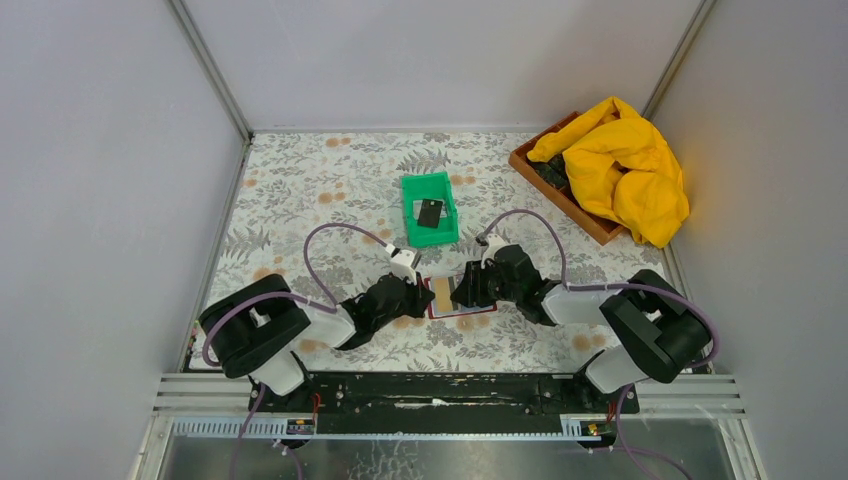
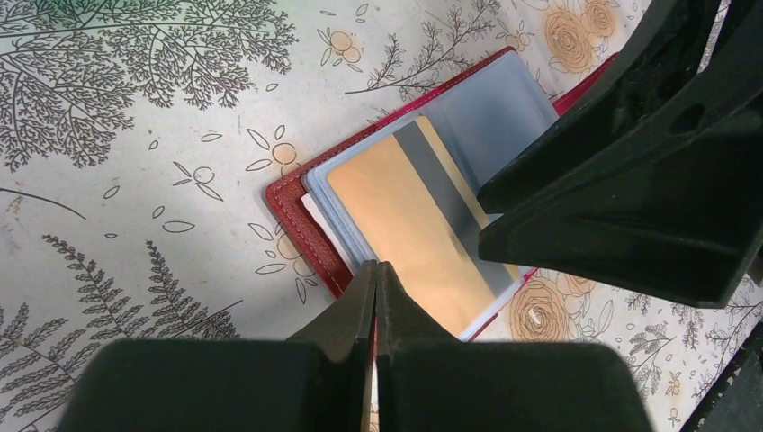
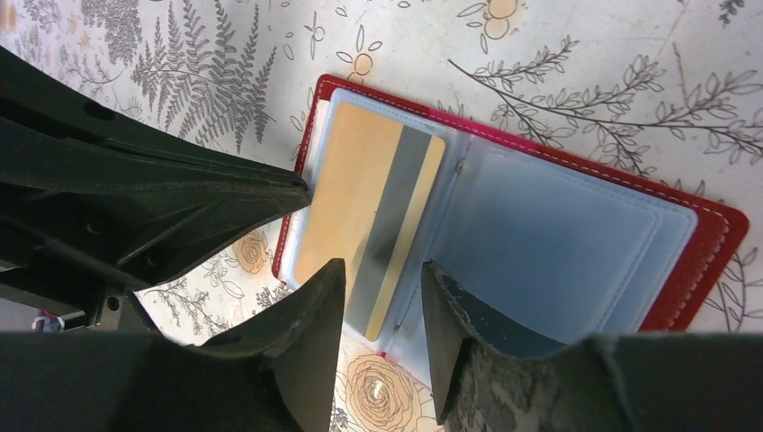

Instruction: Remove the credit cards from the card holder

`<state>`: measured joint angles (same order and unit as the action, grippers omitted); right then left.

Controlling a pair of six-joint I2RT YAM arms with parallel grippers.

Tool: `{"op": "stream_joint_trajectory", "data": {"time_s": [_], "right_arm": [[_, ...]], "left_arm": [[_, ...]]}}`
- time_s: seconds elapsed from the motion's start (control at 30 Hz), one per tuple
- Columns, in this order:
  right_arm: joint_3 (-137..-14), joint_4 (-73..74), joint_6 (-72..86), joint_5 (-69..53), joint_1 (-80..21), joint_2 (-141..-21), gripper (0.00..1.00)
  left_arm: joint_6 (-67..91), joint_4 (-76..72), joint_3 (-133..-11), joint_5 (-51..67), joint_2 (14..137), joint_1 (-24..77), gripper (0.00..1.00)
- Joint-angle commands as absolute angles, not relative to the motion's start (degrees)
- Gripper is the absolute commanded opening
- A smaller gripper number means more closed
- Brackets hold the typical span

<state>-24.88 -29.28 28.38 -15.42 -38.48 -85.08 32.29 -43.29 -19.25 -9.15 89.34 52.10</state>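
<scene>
Two arms, both reaching inward and low, grippers tip to tip.
Left arm [image 1: 300,322]: elbow raised near its base, forearm angled forward and right, wrist held low; left gripper [image 2: 376,270]: jaws pressed together, no gap visible, tips pointing right and tilted down. Right arm [image 1: 600,305]: mirrored, forearm angled forward and left, wrist low; right gripper [image 3: 382,270]: jaws parted with a clear gap, fingers slanting left and down. The grippers face each other, just beside one another; contact between them cannot be told.
</scene>
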Motion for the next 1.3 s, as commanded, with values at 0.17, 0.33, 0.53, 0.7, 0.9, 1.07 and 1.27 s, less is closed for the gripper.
{"op": "stream_joint_trajectory", "data": {"time_s": [0.17,0.33,0.53,0.7,0.9,1.07,1.27], "right_arm": [[-24.9,-35.7,29.7,-21.4,-38.0,-87.0,0.43],[-24.4,-36.9,29.8,-22.5,-38.1,-85.3,0.41],[-23.2,-39.5,30.2,-24.2,-38.1,-82.8,0.40],[-22.7,-39.8,30.5,-23.8,-38.1,-81.6,0.39],[-22.4,-41.1,31.4,-22.9,-38.1,-81.7,0.37],[-22.0,-43.1,33.9,-22.2,-37.7,-81.5,0.33],[-21.7,-48.8,38.5,-25.7,-36.4,-83.4,0.33]], "left_arm": [[33.1,-45.5,-18.0,-8.8,91.7,52.4,0.00],[33.2,-45.8,-18.5,-8.6,92.9,52.4,0.00],[33.3,-46.6,-18.9,-8.2,94.8,52.4,0.00],[33.4,-46.9,-19.1,-7.8,95.4,52.4,0.00],[33.0,-46.8,-19.3,-7.5,95.5,52.4,0.00],[32.7,-46.6,-19.6,-7.4,96.1,52.4,0.00],[32.2,-46.1,-19.8,-6.8,96.1,52.4,0.00]]}}
